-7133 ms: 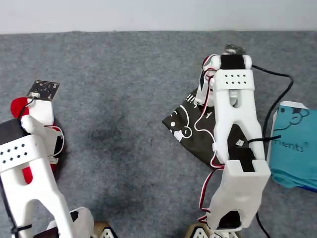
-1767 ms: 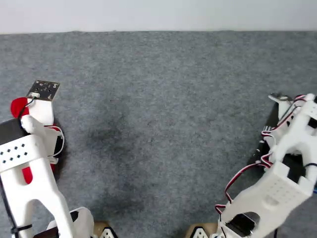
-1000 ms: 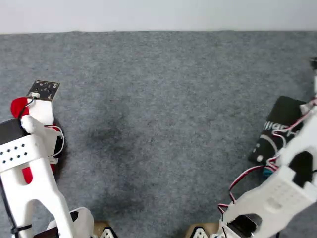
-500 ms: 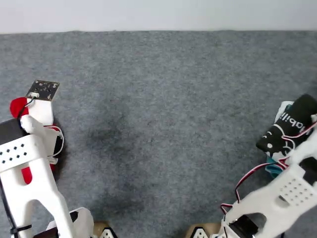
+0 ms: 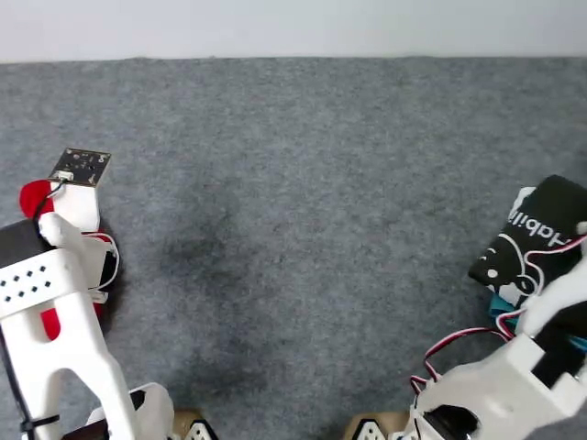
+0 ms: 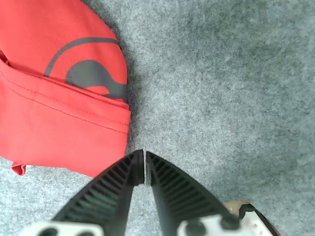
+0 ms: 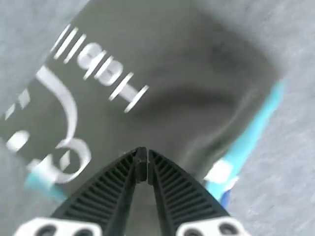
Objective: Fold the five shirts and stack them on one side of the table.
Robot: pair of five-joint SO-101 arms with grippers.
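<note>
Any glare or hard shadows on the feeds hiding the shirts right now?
High view: even light, only faint shadows on the grey mat. Left wrist view: red shirt evenly lit, no glare. Right wrist view: black shirt shows soft shading along a crease.

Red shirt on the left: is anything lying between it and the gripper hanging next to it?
Nothing visible. The left gripper, shut, hangs right by the red shirt, at its edge, with bare grey table cover beside it.

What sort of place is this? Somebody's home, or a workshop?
Probably a robotics test bench, not a home: the white left arm and right arm, with bare wires, stand at a grey felt-covered table, with a black shirt and red shirt as practice pieces.
</note>
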